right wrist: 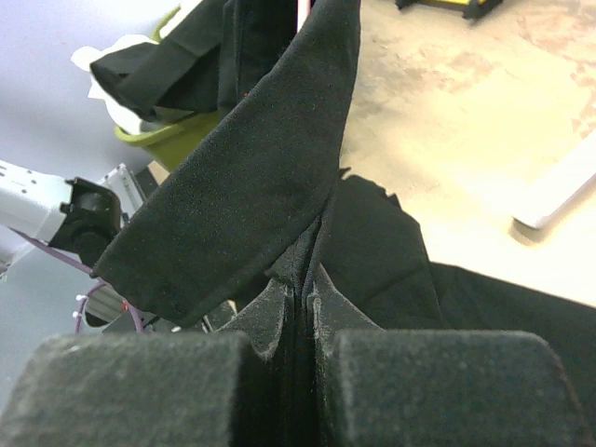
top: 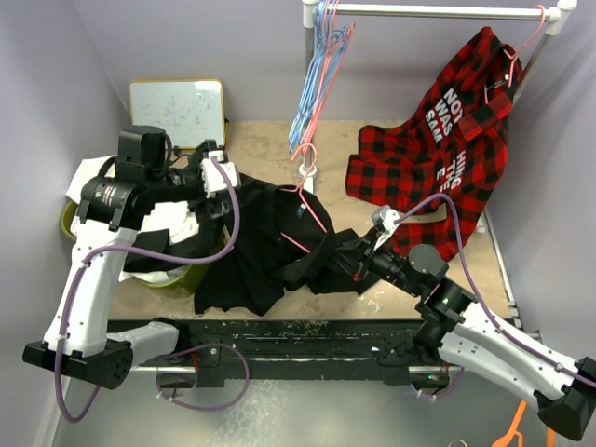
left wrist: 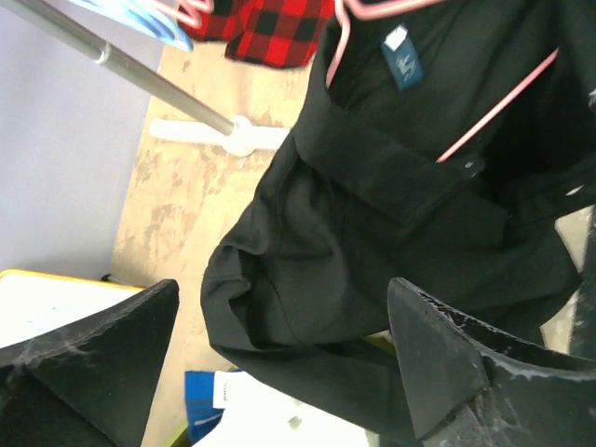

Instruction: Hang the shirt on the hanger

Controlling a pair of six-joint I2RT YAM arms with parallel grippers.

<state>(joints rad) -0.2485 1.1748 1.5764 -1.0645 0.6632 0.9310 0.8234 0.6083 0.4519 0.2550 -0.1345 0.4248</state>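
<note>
The black shirt (top: 270, 242) lies crumpled on the table's middle, partly draped over a bin. The pink hanger (top: 315, 209) lies in its collar area, with the hook pointing to the back. In the left wrist view one pink hanger arm (left wrist: 498, 107) crosses the shirt (left wrist: 372, 205) near its blue neck label. My left gripper (top: 219, 186) (left wrist: 279, 363) is open and hovers over the shirt's left edge, holding nothing. My right gripper (top: 358, 251) (right wrist: 300, 298) is shut on a fold of the shirt (right wrist: 251, 177) and lifts it at the shirt's right side.
A yellow-green bin (top: 177, 275) with a white garment (top: 168, 219) stands at the left. A whiteboard (top: 177, 112) leans at the back. The rack's rod (top: 438, 11) carries light-blue hangers (top: 312, 84) and the plaid shirt (top: 438, 158). An orange hanger (top: 512, 424) lies at the bottom right.
</note>
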